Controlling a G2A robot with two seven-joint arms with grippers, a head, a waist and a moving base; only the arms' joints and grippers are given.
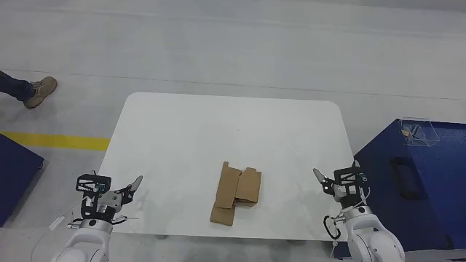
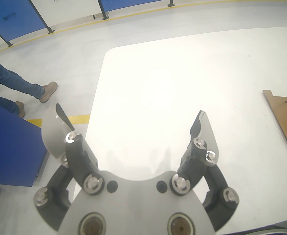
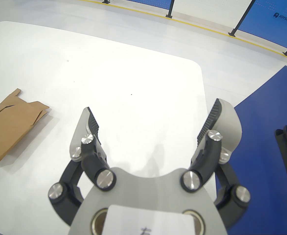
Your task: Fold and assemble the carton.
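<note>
The left gripper (image 2: 129,110) hangs over the near left corner of the white worktop (image 1: 218,124), its fingers spread wide apart and holding nothing. The flattened brown cardboard carton (image 1: 237,193) lies flat near the worktop's near edge, roughly midway between the two arms and well apart from both. The right gripper (image 3: 152,105) hangs at the near right corner, over the worktop's edge beside a blue cabinet (image 1: 415,182), its fingers likewise apart and empty.
</note>
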